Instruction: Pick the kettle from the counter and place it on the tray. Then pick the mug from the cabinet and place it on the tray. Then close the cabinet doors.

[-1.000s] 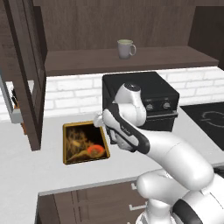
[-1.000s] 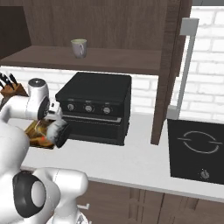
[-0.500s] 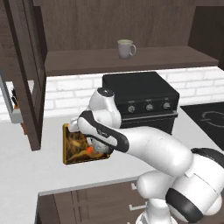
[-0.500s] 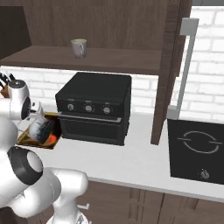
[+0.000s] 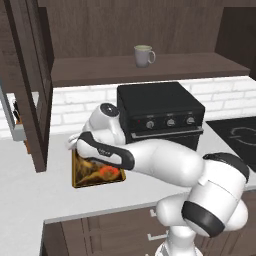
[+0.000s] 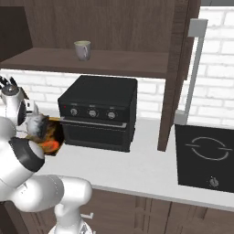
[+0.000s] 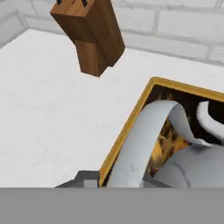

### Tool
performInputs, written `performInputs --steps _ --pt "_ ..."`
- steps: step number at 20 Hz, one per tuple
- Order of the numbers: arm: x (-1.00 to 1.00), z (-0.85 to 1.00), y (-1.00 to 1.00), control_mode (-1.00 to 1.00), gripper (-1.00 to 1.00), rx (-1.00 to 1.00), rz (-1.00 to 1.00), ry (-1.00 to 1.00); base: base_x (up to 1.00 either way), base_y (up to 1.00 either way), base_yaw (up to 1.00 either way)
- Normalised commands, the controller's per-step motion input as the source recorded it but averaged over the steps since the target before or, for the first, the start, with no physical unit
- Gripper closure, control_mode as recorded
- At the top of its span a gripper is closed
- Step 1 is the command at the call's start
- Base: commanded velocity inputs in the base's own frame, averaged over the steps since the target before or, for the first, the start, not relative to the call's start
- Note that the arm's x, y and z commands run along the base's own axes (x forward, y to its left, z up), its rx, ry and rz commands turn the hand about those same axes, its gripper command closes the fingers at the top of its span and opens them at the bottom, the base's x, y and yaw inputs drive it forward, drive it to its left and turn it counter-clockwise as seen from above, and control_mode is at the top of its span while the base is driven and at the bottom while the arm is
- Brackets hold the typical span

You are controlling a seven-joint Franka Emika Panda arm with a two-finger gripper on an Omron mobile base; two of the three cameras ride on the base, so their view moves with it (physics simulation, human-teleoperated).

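I'm in the first step: the kettle [image 7: 183, 153] hangs by its arched handle from my gripper [image 6: 33, 119], whose jaws are clenched narrowly on that handle, and it sits over the tray [image 5: 80, 181] at the left of the counter [image 5: 30, 190]. From the hand view the kettle's body is over the tray's dark patterned surface, with the golden rim just beside it on the near-left side; whether it is already touching down I cannot tell. The next move, as I judge it, is a short lowering, then letting go and lifting straight up so the handle does not catch. Room is tight: the black countertop oven [image 5: 157, 110] stands just right of the tray, a wooden knife block [image 7: 89, 35] lies beyond its far corner, and an open cabinet door [image 5: 30, 80] hangs over the counter's left. The mug [image 5: 143, 55] waits on the cabinet [image 5: 150, 30] shelf above the oven, well apart, so the reach up should pass clear of the oven's top.
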Motion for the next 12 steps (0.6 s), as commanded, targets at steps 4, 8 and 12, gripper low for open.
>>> performInputs --steps 4,8,12 --pt "0.43 -0.15 0.22 -1.00 1.00 0.11 0.12 -0.29 0.00 0.00 0.00" --pt "0.47 -0.09 0.16 -1.00 1.00 0.16 0.09 -0.27 0.00 0.00 0.00" --pt "0.67 0.00 0.11 -1.00 1.00 0.22 0.00 -0.06 0.00 0.00 0.00"
